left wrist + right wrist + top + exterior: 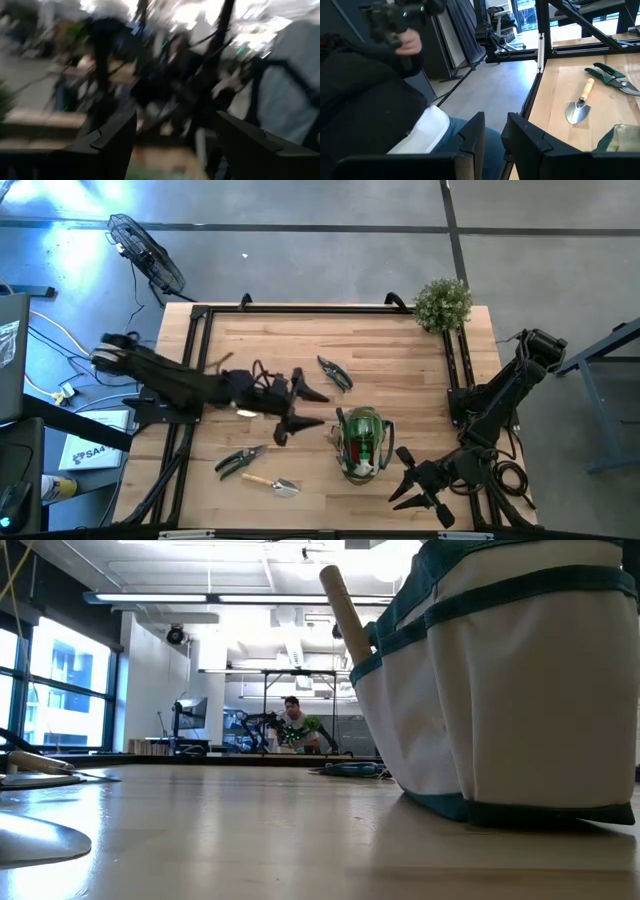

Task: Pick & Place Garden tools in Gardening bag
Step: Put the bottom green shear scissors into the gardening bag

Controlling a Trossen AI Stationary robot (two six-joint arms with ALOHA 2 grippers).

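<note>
The gardening bag (362, 442) stands upright near the table's front middle, with red and green things inside; in the low view a wooden handle (345, 605) sticks up out of the bag (520, 690). Green-handled shears (240, 461) and a wooden-handled trowel (272, 483) lie flat left of the bag. Dark shears (335, 372) lie behind it. My left gripper (312, 410) hangs open above the table just left of the bag, nothing between its fingers (115, 142). My right gripper (420, 488) waits at the front right edge, its fingers (472, 132) slightly apart around nothing.
A bushy green plant (442, 302) stands at the far right corner. A dark frame (200, 315) runs round the table. A person (380, 110) sits close to the near edge, one hand (407, 42) raised. A fan (148, 255) stands on the floor beyond the left corner.
</note>
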